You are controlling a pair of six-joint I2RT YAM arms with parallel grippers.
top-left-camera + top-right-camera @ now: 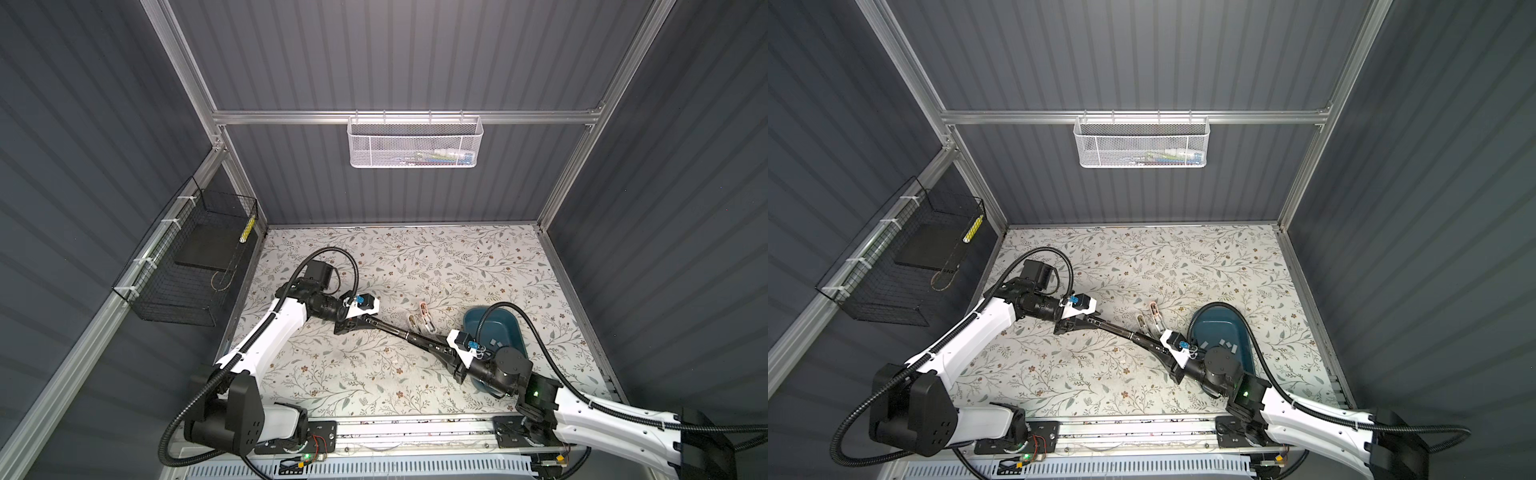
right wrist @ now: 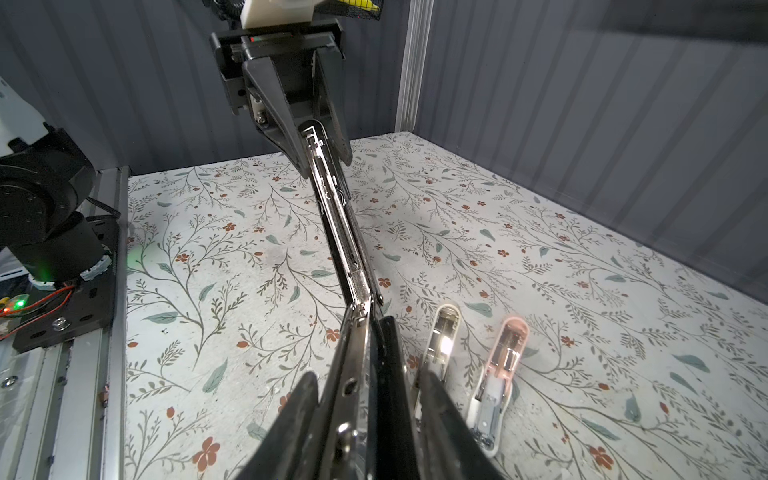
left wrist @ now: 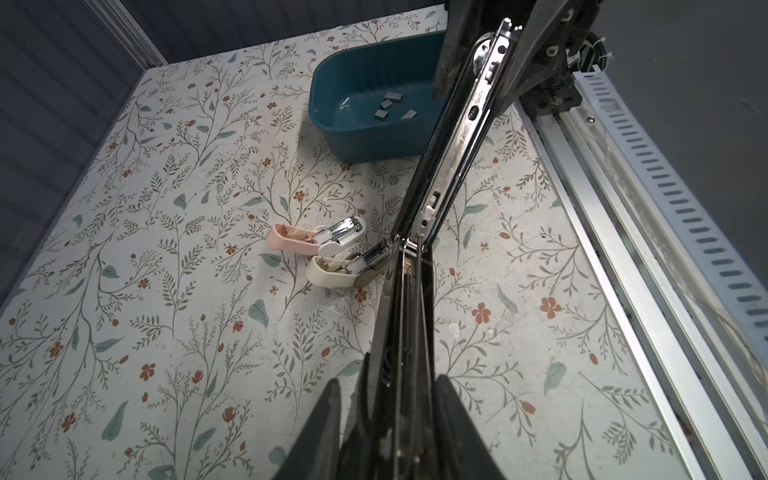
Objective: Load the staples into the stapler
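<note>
A long black stapler (image 1: 395, 328) (image 1: 1117, 328) is swung open almost flat above the table, its shiny metal channel (image 2: 340, 232) (image 3: 457, 145) showing. My left gripper (image 1: 365, 320) (image 1: 1084, 321) (image 3: 388, 378) is shut on one end. At the other end my right gripper (image 1: 440, 347) (image 1: 1156, 345) (image 2: 368, 374) is shut on it too. Several staples (image 3: 388, 106) (image 1: 494, 343) (image 1: 1225, 344), small grey strips, lie in a teal tray (image 3: 332, 124) (image 1: 478, 320) behind the right gripper.
Two small open staplers lie beside the hinge, one pink (image 3: 291, 241) (image 2: 509, 353) and one cream (image 3: 332, 272) (image 2: 442, 332). A white mesh basket (image 1: 415, 141) hangs on the back wall. A black wire basket (image 1: 187, 266) is fixed at the left. An aluminium rail (image 1: 415, 432) runs along the front edge.
</note>
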